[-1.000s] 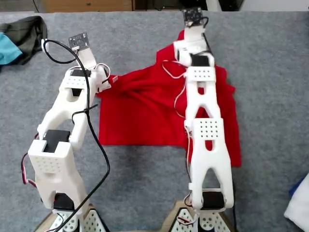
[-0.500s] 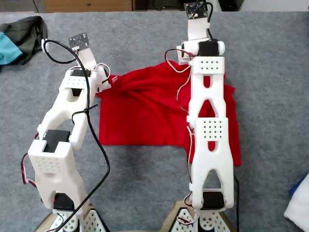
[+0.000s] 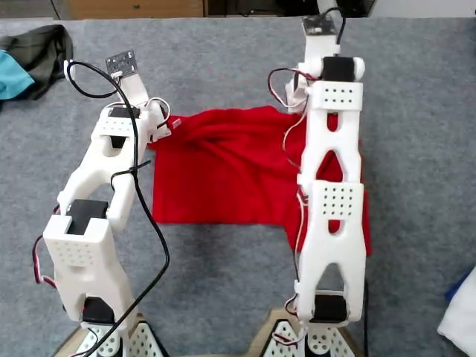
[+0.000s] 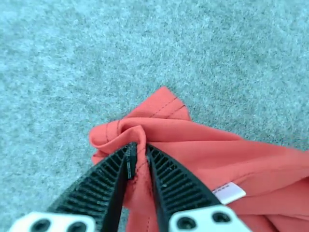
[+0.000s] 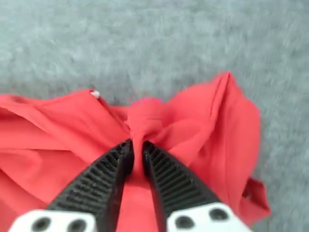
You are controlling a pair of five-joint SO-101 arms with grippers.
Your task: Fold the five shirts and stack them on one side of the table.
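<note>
1. Since 1 second ago, the right gripper has moved back toward the arm bases and a bit to the right. The left arm [image 3: 111, 171] has stayed put.
2. Close to the arm bases, the grey table [image 3: 223, 282] is bare up to the near edge of the red shirt [image 3: 223, 171]. A white cloth [image 3: 461, 316] sits at the near right edge.
3. The red shirt lies in the middle between the 2 arms, and its right side goes under the right arm.
4. The left gripper [image 4: 137, 150] is pinched tight on the shirt's bunched far left corner.
5. The right gripper [image 5: 136, 145] is pinched tight on a fold at the far right.
6. More bare table lies past the shirt's far edge.
7. The left wrist view lets you see a small white tag [image 4: 231, 193] on the shirt. Any writing on it is too small to read.
8. A dark cloth [image 3: 41, 48] lies in the far left corner.
</note>
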